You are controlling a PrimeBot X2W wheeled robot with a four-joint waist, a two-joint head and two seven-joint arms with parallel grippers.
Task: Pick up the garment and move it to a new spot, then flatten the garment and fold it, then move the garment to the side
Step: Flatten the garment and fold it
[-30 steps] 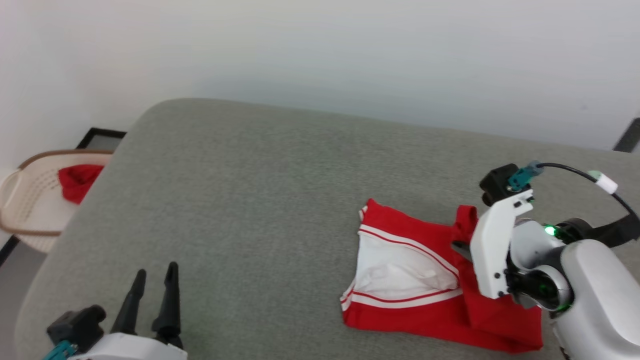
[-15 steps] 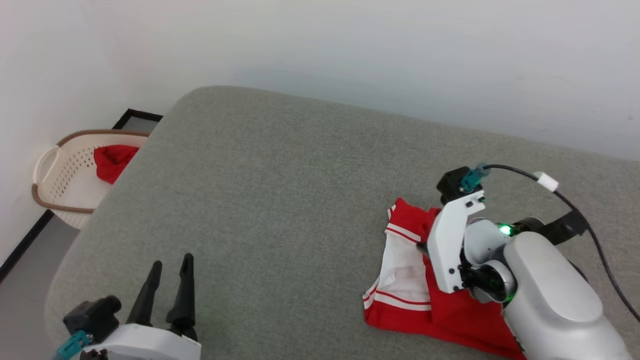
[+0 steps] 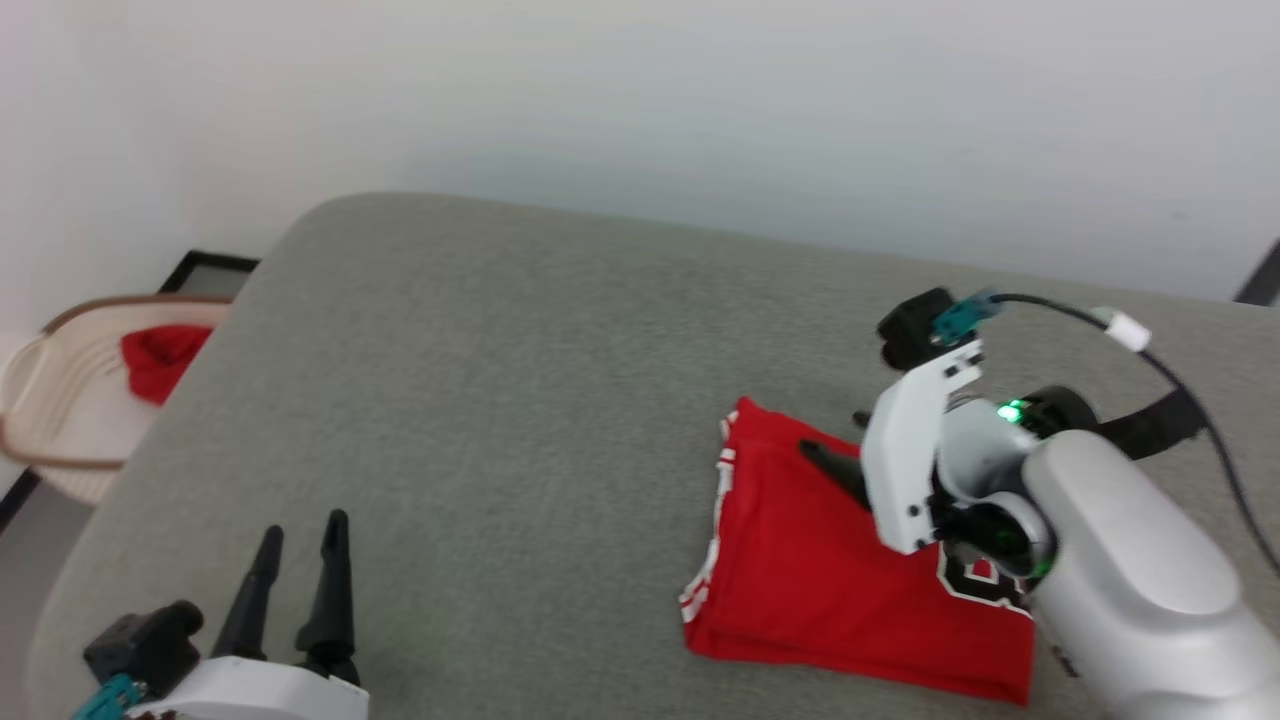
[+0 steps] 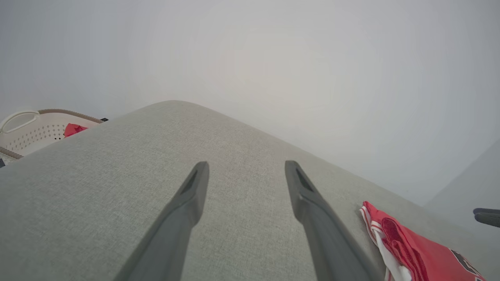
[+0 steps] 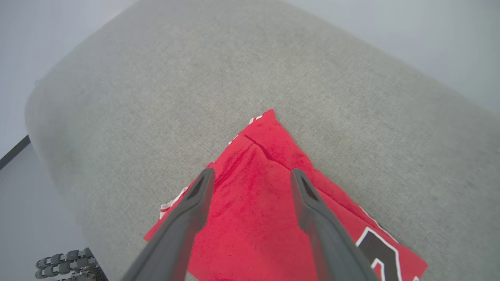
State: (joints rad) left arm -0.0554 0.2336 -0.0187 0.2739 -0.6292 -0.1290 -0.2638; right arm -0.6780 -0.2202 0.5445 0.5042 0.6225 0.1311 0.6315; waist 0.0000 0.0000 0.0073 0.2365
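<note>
Garment (image 3: 830,590) first, operator: where does it lie?

I have it on the right half of the grey padded surface (image 3: 500,400), close to the near edge. It lies folded into a flat red packet, with striped red-and-white trim peeking out along its left side. Part of the black, white-edged lettering (image 3: 975,580) shows at its right end, beside my right arm.

And the right gripper (image 3: 830,431)?

Its 2 dark fingers stand wide apart over the far part of the garment, with nothing between them. From the right wrist I look straight down both fingers onto red cloth. The tips are well clear of the fabric.

Left side?

My left gripper (image 3: 305,527) sits over the near left corner of the surface, jaws spread and empty, well apart from the garment. From the left wrist, bare grey fabric shows between the fingers, and the garment sits off to the right.

Anything else around?

A pale perforated basket (image 3: 60,400) stands off the surface's left edge, by the wall. A smaller red cloth (image 3: 160,360) lies inside it.
</note>
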